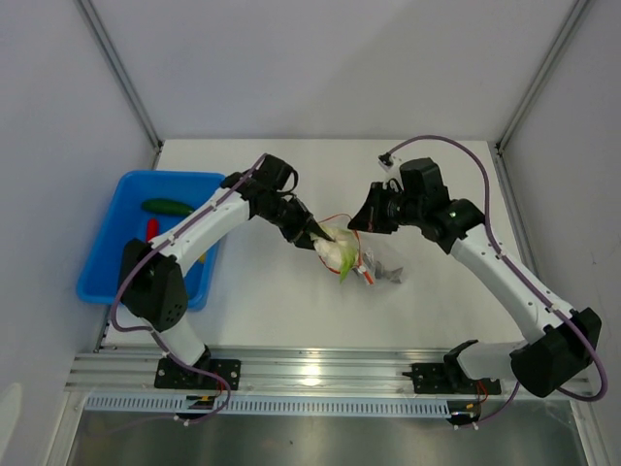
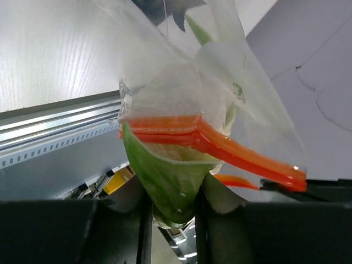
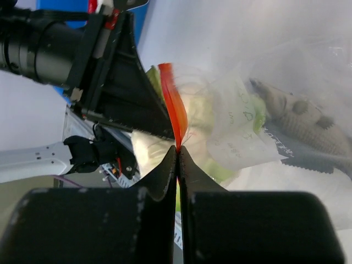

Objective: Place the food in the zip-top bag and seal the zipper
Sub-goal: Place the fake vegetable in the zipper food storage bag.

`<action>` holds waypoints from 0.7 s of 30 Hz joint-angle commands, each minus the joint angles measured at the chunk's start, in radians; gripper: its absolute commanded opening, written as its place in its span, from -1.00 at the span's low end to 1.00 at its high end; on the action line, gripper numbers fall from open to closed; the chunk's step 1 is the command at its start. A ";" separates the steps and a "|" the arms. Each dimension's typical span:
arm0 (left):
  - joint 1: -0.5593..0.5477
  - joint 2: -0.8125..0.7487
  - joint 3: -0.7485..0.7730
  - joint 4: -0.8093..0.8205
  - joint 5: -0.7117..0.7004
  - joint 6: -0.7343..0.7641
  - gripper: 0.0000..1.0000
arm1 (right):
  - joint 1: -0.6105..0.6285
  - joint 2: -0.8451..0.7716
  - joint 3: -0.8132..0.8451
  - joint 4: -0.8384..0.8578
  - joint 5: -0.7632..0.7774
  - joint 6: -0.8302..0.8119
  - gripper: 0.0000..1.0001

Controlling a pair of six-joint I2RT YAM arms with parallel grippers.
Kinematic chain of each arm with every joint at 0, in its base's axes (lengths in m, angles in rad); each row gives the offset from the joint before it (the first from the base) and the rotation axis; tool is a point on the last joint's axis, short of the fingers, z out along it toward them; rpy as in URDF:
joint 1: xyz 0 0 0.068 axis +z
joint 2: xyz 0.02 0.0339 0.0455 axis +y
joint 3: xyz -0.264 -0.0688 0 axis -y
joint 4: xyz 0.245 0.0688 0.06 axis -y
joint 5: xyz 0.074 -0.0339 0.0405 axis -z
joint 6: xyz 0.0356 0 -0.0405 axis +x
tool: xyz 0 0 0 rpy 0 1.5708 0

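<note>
Left gripper [image 2: 172, 198] is partly open, its two black fingers [image 2: 121, 231] pressed on either side of the green leaf end of a white-green leafy vegetable [image 2: 165, 165]. The vegetable's pale head sits inside the mouth of a clear, crinkly bag [image 2: 165, 93], and the bag's orange-red zipper [image 2: 220, 146] crosses just above the leaf. Right gripper [image 3: 177, 159], at about 2 o'clock from the left one in the overhead view, is fully closed and pinches that zipper strip edge-on. From above, the bag lies near the middle of the table [image 1: 291, 311], trailing toward 4 o'clock. A bumpy greyish piece [image 3: 297, 113] shows through the plastic; what it is cannot be told. At 9 o'clock, a blue tray [image 1: 102, 277] holds a dark green cucumber [image 1: 168, 206], a red chili [image 1: 151, 226] and a yellow piece [image 1: 199, 259].
</note>
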 commanded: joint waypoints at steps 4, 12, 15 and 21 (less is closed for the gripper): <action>-0.012 0.023 0.162 -0.204 -0.168 -0.070 -0.99 | 0.019 0.013 0.000 0.090 -0.145 -0.023 -1.00; -0.041 0.069 0.226 -0.281 -0.225 -0.115 -0.99 | 0.032 0.077 0.027 0.081 -0.222 -0.037 -1.00; -0.044 0.057 0.181 -0.226 -0.184 -0.168 -0.99 | 0.049 0.091 0.040 0.075 -0.230 -0.047 -1.00; -0.040 0.063 0.205 -0.224 -0.189 -0.212 -0.99 | 0.058 0.093 0.049 0.067 -0.219 -0.056 -1.00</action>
